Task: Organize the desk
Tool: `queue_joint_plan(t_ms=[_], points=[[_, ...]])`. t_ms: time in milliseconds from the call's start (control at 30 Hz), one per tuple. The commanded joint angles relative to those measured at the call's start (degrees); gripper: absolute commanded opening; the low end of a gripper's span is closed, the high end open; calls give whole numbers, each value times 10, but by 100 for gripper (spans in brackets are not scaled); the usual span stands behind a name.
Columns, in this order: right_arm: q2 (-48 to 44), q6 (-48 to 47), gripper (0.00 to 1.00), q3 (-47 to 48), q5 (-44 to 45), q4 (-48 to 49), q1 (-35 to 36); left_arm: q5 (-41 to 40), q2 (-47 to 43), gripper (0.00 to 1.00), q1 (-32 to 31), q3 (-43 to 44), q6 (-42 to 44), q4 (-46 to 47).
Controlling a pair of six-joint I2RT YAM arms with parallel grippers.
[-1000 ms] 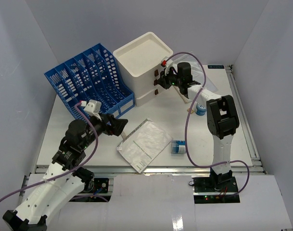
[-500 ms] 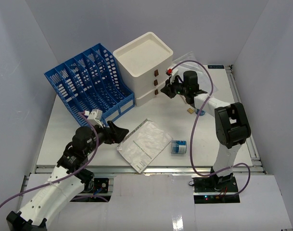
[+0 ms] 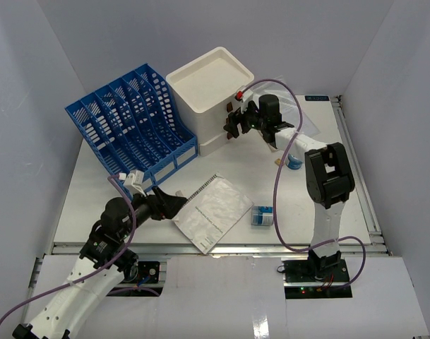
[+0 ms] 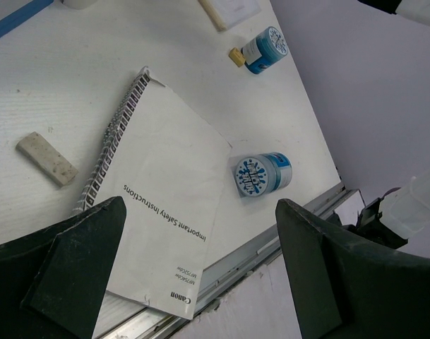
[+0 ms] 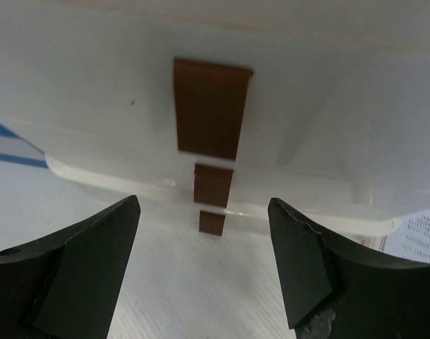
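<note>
The desk point(image 3: 229, 159) is spread beneath the white drawer box point(image 3: 209, 85), which is set toward its far edge. The step in hand is judged to be work at the front of the drawer box. The right gripper point(image 5: 204, 205) is held just before the brown handle tabs point(image 5: 212, 116), with its jaws spread wide and nothing pinched. For a sound grip, one tab should be centred between the jaws before they are closed, and any pull or push should be kept straight along the drawer's travel.

The desk is seen as a broad, flat white top edged with metal rail. Nearer the arms than the drawer box, a spiral-bound booklet point(image 3: 213, 210) is laid flat. The left gripper point(image 4: 200, 208) is held over it, likewise spread and empty. A blue file rack point(image 3: 133, 116) is stood just left of the drawer box.
</note>
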Motion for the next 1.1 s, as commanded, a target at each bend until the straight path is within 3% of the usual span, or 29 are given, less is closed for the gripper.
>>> queue_joint_plan(t_ms=[0,67,267,433,733,1067], points=[[36,7,76,80,47,-20,6,-17,-6,98,3,5,-6,-16],[53,10,67,96,49,-33,8,-15,1,98,4,5,-7,-16],[55,24,27,90,43,-22,10,-13,-2,98,3,1,-11,-16],[42,32,8,69,35,-4,10,-14,-15,98,4,-1,-13,-17],[-25,39,8,-17,11,18,9,-8,-18,98,4,0,-14,-20],[-177,10,8,-201,-7,10,-9,23,1,98,3,-2,-7,2]])
